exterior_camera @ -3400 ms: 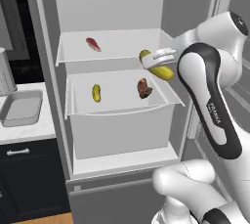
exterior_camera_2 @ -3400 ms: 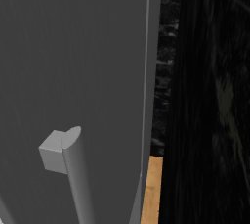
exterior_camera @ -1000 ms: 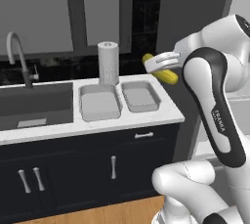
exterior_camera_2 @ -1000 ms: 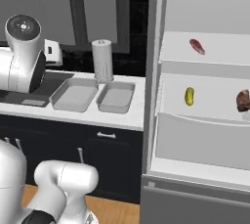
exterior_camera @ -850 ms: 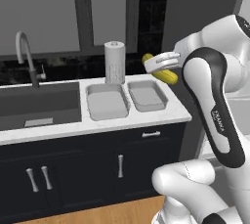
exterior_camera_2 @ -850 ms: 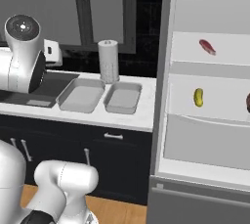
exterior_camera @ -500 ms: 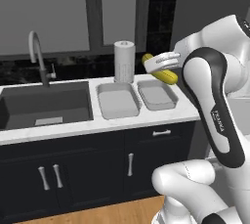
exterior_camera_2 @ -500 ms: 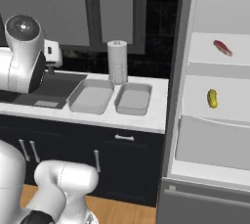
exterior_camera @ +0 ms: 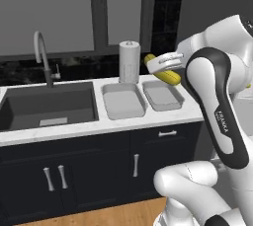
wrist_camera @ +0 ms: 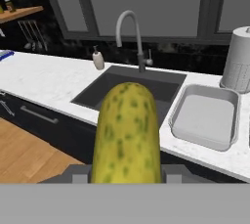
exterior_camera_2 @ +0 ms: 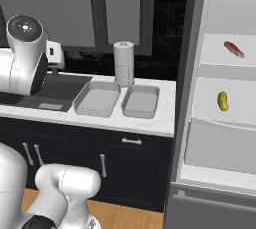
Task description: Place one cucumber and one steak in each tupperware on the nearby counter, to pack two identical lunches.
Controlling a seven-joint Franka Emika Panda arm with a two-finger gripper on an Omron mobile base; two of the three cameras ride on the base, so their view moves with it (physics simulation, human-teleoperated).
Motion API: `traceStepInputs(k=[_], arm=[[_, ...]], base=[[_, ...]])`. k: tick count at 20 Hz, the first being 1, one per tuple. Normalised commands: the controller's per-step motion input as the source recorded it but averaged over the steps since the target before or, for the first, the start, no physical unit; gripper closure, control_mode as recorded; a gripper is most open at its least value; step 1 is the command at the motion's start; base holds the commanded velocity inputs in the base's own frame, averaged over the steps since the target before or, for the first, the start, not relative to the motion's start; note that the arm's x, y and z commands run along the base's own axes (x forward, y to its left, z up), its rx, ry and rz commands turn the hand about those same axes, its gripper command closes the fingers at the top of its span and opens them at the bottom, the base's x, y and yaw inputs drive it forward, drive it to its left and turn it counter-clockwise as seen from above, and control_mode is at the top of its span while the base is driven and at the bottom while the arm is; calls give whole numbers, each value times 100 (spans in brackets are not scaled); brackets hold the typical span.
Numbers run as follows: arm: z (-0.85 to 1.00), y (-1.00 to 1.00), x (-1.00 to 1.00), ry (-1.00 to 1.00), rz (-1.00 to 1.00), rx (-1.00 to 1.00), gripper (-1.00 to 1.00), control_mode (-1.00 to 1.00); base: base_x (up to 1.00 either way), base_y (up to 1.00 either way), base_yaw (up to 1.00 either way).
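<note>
My gripper (exterior_camera: 166, 64) is shut on a yellow-green cucumber (exterior_camera: 165, 75), held in the air in front of the counter, not yet over the right tupperware (exterior_camera: 162, 95). The left tupperware (exterior_camera: 122, 100) lies beside it on the white counter (exterior_camera: 74, 130); both trays look empty. In the hand view the held cucumber (wrist_camera: 128, 135) rises large in front, with one tupperware (wrist_camera: 207, 115) to its right. The right base view shows both tupperware trays (exterior_camera_2: 97, 98) (exterior_camera_2: 141, 100), and in the open fridge a red steak (exterior_camera_2: 234, 49) on the upper shelf and a second cucumber (exterior_camera_2: 223, 101) below it.
A dark sink basin (exterior_camera: 47, 106) with a curved faucet (exterior_camera: 42, 55) lies left of the trays. A paper towel roll (exterior_camera: 129, 61) stands right behind them. A soap dispenser (wrist_camera: 98, 60) sits by the sink. The fridge's frame (exterior_camera_2: 186, 73) stands at the counter's right end.
The whole picture has shifted as the base moved: counter, sink and trays slid right in the left base view. The cucumber stays gripped in the same pose.
</note>
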Motion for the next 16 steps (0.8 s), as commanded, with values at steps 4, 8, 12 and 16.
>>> traceStepInputs(k=[4,8,12,16], arm=[[0,0,0,0,0,0,100,100],[0,0,0,0,0,0,100,100],[0,0,0,0,0,0,100,-100],[0,0,0,0,0,0,100,-100]], base=[[1,36,0],[0,8,0],[0,0,0],[0,0,0]])
